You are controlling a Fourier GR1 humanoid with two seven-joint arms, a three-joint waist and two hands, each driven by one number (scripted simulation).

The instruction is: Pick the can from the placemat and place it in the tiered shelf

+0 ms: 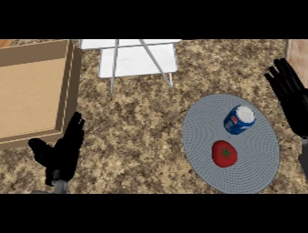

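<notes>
Can (pixel 239 119) seen tilted on placemat (pixel 204 123), tomato (pixel 224 153) just beside (avoid knocking). Not yet grasped. Right hand (pixel 298 102) released, fingers straight, near placemat edge; approach advised from tomato-free side. Left hand (pixel 61 152) released, resting. Tiered shelf (pixel 138 57) beyond.

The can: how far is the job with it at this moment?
Nothing looks done: the can stands on the placemat beside a tomato. Nothing is in hand; the right hand and left hand are open and apart from it. Left: grasp the can and place it in the tiered shelf.
</notes>
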